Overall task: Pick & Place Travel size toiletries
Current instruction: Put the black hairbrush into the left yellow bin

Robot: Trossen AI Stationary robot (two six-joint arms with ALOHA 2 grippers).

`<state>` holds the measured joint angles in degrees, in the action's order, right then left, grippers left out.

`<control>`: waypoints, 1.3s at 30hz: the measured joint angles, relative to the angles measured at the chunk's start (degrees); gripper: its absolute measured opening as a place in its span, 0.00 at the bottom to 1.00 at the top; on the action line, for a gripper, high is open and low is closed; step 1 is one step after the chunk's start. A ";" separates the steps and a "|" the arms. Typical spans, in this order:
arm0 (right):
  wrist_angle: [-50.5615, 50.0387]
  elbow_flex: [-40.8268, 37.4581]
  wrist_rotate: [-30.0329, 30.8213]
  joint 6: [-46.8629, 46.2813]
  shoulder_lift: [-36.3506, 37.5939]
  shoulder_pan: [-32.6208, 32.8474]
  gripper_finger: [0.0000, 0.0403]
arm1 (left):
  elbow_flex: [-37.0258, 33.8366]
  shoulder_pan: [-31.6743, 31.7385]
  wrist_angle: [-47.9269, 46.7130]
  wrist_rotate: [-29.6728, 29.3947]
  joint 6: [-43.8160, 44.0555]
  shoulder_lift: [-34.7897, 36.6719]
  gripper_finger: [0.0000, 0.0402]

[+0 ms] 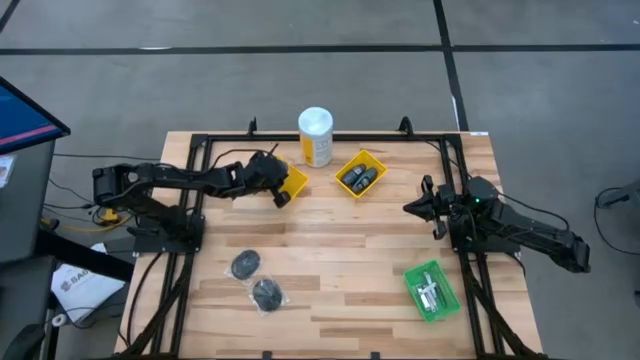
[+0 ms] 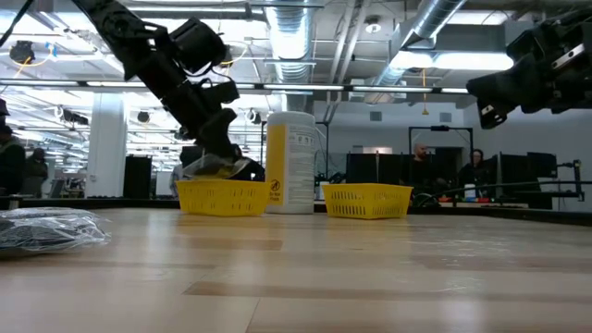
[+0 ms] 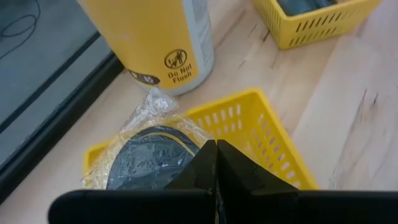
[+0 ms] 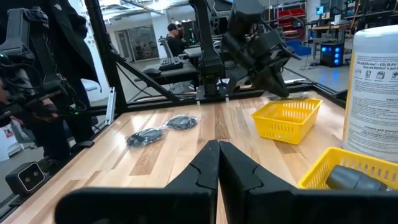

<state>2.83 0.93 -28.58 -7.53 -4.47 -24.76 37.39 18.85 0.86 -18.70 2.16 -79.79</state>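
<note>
Hovering left gripper (image 3: pixel 216 163); wrapped disc (image 3: pixel 146 163) in its fingers, tray (image 3: pixel 273 146) beneath.

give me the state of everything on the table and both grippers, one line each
left gripper: shut on one wrapped disc, over the left yellow tray
left yellow tray: empty
two wrapped discs: lying on the table, not in any tray
right yellow tray: holds dark oblong pieces
green tray: holds small silver pieces
canister: upright, cap on
right gripper: shut, empty, raised off the table
</note>
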 joint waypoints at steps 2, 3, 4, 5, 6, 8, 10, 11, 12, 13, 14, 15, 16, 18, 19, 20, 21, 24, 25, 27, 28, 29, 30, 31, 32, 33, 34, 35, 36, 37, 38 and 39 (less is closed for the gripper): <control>0.00 0.00 0.01 0.00 0.00 0.01 0.00 | 0.23 0.00 0.46 -0.36 -0.26 0.00 0.00; 0.00 0.00 0.01 0.00 0.00 0.01 0.00 | 0.38 0.00 0.52 -0.43 -0.31 0.00 0.00; 0.00 0.00 0.02 0.00 0.00 0.01 0.00 | 0.60 0.00 0.56 -0.55 -0.31 0.00 0.00; 0.00 0.00 0.02 0.00 0.00 0.01 0.00 | 0.79 0.00 0.62 -0.88 -0.31 0.00 0.00; 0.00 0.00 0.02 0.00 0.00 0.01 0.00 | 0.91 0.00 0.85 -0.90 -0.31 0.00 0.01; -0.02 -0.01 0.02 0.00 0.00 0.01 0.00 | 0.91 0.00 0.85 -0.77 -0.33 0.00 0.03; -0.02 -0.02 0.02 0.00 0.00 0.01 0.00 | 0.91 0.00 0.85 1.04 -0.36 0.00 0.06; -0.02 -0.02 0.02 0.00 0.00 0.01 0.00 | 0.91 0.00 0.91 1.59 -0.37 0.00 0.08; -0.02 -0.02 0.03 0.00 0.00 0.01 0.00 | 0.91 0.00 0.92 2.14 -0.52 0.00 0.10; -0.02 -0.02 0.04 0.00 0.00 0.01 0.00 | 0.91 0.00 1.01 2.21 -0.68 0.00 0.13; -0.02 -0.02 0.04 0.00 0.00 0.01 0.00 | 0.91 -0.02 1.27 2.23 -0.63 0.00 0.16; -0.02 -0.02 0.04 0.00 0.00 0.01 0.00 | 0.91 -0.02 1.88 2.23 -0.43 0.00 0.19; -0.02 -0.02 0.04 0.00 0.00 0.01 0.00 | 0.91 -0.02 2.67 2.40 -0.33 0.02 0.22; -0.04 -0.02 0.06 0.00 0.00 0.01 0.00 | 0.87 -0.39 4.21 2.56 -0.23 1.06 0.28; -0.04 -0.02 0.07 -0.02 0.00 -0.01 0.00 | 0.88 -0.76 5.98 2.54 -0.16 1.79 0.30; -0.04 -0.02 0.07 -0.02 0.00 0.01 0.00 | 0.89 -1.16 6.92 2.57 0.29 3.05 0.33; -0.04 -0.02 0.10 -0.02 0.00 -0.01 0.00 | 0.89 -1.67 7.39 2.56 1.45 4.67 0.35; -0.04 -0.02 0.12 -0.02 0.00 -0.01 0.00 | 0.95 -3.47 8.18 2.58 7.05 10.26 0.40; -0.04 -0.02 0.11 -0.02 -0.02 0.00 0.00 | 0.95 -4.16 8.37 2.58 9.59 12.22 0.42; -0.04 -0.02 0.11 -0.02 0.00 -0.02 0.00 | 0.93 -5.58 8.22 1.98 15.90 16.64 0.43; -0.05 -0.02 0.10 -0.02 0.00 0.01 0.00 | 1.02 -6.29 8.30 1.39 19.41 18.33 0.44; -0.04 -0.02 0.11 -0.03 -0.01 0.00 0.00 | 1.02 -6.91 7.62 1.16 21.25 19.70 0.44; -0.04 -0.02 0.11 -0.02 0.00 -0.01 0.00 | 1.02 -7.58 6.81 1.14 21.77 20.69 0.44; -0.04 -0.02 0.11 -0.02 -0.02 -0.01 0.00 | 0.99 -8.25 5.44 1.14 21.35 21.48 0.43; -0.04 -0.02 0.13 -0.02 0.00 -0.01 0.00 | 0.95 -8.93 4.18 1.26 20.76 21.89 0.43; -0.04 -0.02 0.11 -0.02 -0.02 -0.01 0.00 | 0.95 -9.63 3.64 2.11 20.81 22.09 0.42; -0.04 -0.02 0.11 -0.02 -0.01 0.00 0.00 | 0.86 -10.40 3.03 4.08 21.07 22.44 0.41; -0.06 -0.04 0.13 -0.02 0.00 -0.01 0.00 | 0.84 -11.33 2.97 6.56 21.11 22.76 0.40; -0.05 -0.04 0.11 -0.02 -0.02 -0.02 0.00 | 0.88 -12.54 3.39 9.70 21.09 22.99 0.38; -0.04 -0.04 0.11 -0.02 0.00 -0.02 0.00 | 0.89 -13.99 3.18 12.86 21.03 23.25 0.36; -0.05 -0.04 0.13 -0.02 0.00 -0.02 0.00 | 0.89 -15.74 3.09 15.71 20.94 23.29 0.34; -0.07 -0.04 0.11 -0.02 0.00 -0.01 0.00 | 0.89 -17.68 3.07 18.44 20.87 23.23 0.32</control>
<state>2.76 0.89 -28.47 -7.55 -4.47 -24.77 38.28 1.17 3.93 -0.26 23.03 -56.55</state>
